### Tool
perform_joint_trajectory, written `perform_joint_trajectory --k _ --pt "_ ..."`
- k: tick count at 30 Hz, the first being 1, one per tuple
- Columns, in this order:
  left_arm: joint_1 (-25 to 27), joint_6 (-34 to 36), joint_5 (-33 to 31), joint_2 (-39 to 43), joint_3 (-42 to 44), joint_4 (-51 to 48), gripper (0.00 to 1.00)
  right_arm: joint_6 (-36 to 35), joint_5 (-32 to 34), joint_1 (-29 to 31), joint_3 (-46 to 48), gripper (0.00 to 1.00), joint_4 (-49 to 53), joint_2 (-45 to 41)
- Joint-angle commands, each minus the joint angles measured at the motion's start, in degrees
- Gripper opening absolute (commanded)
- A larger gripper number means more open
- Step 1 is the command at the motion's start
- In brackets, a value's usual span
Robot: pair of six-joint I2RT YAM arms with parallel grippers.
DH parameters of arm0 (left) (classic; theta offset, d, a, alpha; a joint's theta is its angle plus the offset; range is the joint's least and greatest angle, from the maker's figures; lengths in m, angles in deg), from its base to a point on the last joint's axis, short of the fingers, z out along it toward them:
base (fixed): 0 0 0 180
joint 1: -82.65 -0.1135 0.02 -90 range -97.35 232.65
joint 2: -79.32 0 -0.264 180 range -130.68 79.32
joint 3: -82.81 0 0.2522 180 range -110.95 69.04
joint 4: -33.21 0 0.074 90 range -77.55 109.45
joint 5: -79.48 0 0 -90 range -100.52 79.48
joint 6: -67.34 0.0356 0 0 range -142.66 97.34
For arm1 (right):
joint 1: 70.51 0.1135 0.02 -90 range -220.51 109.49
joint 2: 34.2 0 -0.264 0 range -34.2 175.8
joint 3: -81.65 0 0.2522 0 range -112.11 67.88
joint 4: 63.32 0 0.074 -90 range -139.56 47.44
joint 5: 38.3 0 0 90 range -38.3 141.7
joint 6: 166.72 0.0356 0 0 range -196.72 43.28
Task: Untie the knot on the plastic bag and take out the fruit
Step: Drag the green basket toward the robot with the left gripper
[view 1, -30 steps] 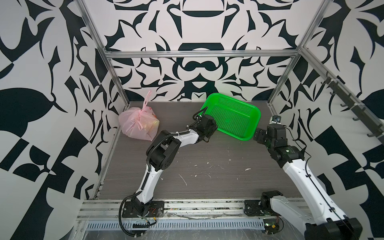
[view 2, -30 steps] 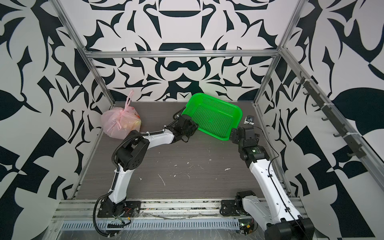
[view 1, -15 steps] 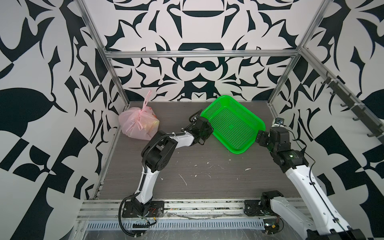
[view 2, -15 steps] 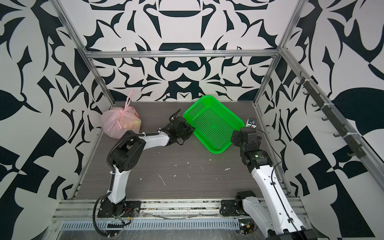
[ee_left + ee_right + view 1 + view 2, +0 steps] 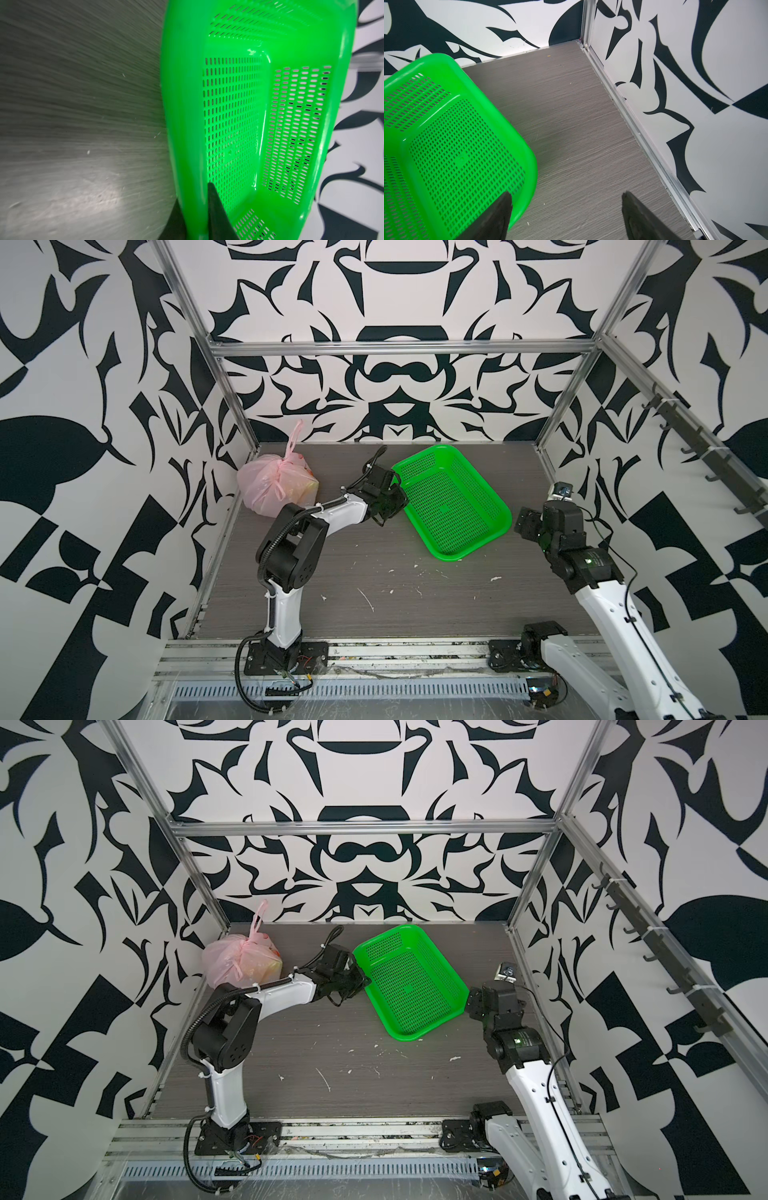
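While left gripper pinches basket rim, right gripper gapes empty; plastic bag far from both.

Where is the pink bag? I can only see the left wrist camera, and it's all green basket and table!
Observer: The plastic bag sits in the far left corner of the table, apart from the green basket.
Operator: Is it tied up?
Observer: Yes. The knot is tied, and the handles stick up above it.
Operator: What's the other arm doing?
Observer: The right gripper is open and holds nothing. It is close to the basket's corner on the right side.
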Motion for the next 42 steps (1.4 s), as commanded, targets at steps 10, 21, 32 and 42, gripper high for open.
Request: perform_joint_trajectory --k 10,21,32,42 --pt "0.1 20.3 7.3 3.6 -3.1 -19.2 0.0 0.6 -2.8 -0.2 1.8 0.83 -0.9 0.0" --pt "0.4 21.6 7.7 8.3 2.3 -19.9 0.0 0.8 -4.1 -0.1 3.1 0.83 -1.6 0.1" --pt "0.6 21.9 8.5 7.6 1.9 -20.0 0.0 0.9 -4.9 -0.1 3.3 0.83 -1.7 0.4" --pt "0.7 21.8 7.6 7.9 1.4 -20.1 0.1 0.9 -5.4 -0.1 3.3 0.82 -1.9 0.3"
